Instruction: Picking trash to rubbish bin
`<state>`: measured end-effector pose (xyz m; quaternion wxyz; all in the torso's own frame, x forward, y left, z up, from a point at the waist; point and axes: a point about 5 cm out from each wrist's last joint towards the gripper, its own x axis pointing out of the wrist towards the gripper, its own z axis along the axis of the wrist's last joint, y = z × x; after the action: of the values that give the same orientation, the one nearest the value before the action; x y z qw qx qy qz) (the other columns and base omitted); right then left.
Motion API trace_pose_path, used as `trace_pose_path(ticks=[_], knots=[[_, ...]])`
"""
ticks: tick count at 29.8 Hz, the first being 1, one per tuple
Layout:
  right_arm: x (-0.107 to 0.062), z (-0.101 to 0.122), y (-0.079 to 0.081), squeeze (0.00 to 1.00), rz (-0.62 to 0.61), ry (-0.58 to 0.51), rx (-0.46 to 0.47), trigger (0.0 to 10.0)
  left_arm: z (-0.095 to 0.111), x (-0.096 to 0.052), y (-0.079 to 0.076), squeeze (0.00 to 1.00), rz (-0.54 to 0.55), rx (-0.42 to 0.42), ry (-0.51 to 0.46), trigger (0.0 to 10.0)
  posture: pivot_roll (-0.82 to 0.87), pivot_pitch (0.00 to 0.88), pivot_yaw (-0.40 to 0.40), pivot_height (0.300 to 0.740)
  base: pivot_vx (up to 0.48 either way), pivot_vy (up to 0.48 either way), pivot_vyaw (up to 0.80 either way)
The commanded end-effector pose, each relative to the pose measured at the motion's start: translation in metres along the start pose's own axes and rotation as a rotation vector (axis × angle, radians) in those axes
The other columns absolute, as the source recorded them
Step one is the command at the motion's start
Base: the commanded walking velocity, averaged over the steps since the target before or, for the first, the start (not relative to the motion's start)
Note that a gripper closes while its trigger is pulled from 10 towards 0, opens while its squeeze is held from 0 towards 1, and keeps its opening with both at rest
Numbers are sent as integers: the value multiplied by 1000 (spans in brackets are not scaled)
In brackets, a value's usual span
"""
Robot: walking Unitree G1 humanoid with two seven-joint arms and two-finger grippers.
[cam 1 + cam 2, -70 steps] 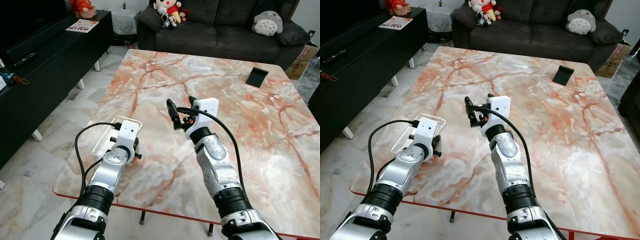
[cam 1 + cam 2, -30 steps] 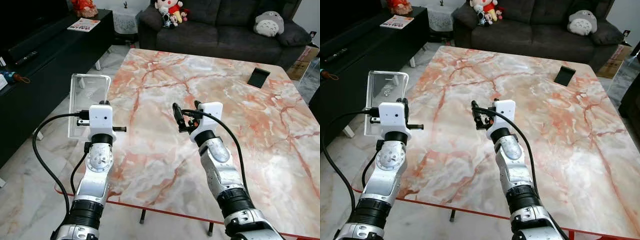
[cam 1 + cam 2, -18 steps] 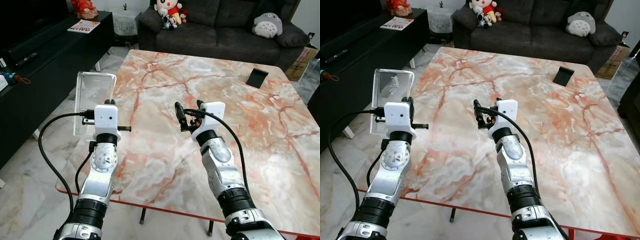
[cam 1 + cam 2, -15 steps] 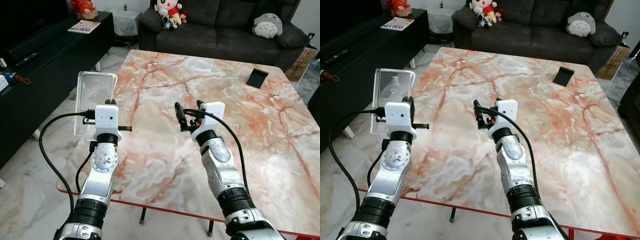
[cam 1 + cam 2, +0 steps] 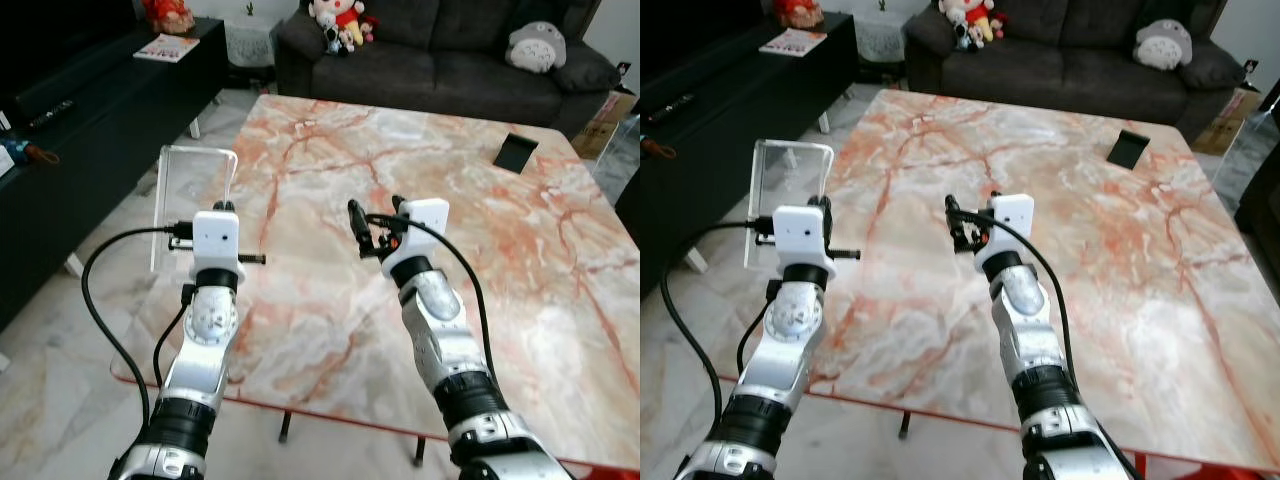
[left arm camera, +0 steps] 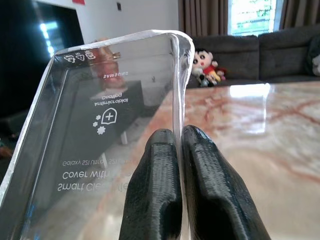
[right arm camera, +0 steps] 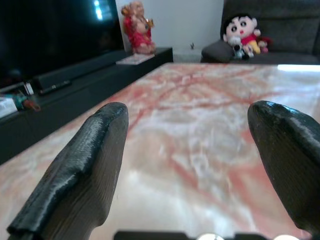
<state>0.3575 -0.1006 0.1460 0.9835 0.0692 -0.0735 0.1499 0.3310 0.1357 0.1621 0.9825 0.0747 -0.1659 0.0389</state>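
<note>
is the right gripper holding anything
No, the right gripper is wide open over the marble table, with nothing between its two black fingers.

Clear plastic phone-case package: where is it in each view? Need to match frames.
Left eye view: clear plastic package upright above the left gripper, off the marble table's left edge.
Right eye view: same, far left.
Left wrist view: close up, its edge pinched between the black fingers.
Right wrist view: only open fingers and table.
Shared landmark: the doll on the sofa.
</note>
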Motion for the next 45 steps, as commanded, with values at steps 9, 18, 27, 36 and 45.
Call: trace_pose_path(ticks=[9, 18, 27, 36, 45], knots=[[-1, -1, -3, 0, -17, 0, 9, 10000, 2, 1, -5, 0, -19, -7, -3, 10000, 31, 52, -88, 740, -263, 0, 0], [-2, 0, -8, 0, -30, -3, -2, 10000, 1, 3, -8, 0, -31, -12, 0, 10000, 11, 50, -82, 740, -252, 0, 0], [-4, 0, -18, 0, -55, 3, -21, 10000, 1, 3, -9, 0, -35, -19, 2, 10000, 5, 41, -86, 740, -252, 0, 0], [-4, -3, -19, 0, -53, 18, -29, 10000, -2, 1, -5, 0, -21, -16, 11, 10000, 17, 51, -89, 740, -250, 0, 0], [-11, -16, -24, 0, -67, 66, -20, 10000, -25, -7, -5, 0, -36, -28, 118, 10000, 17, 54, -86, 740, -162, 0, 0]])
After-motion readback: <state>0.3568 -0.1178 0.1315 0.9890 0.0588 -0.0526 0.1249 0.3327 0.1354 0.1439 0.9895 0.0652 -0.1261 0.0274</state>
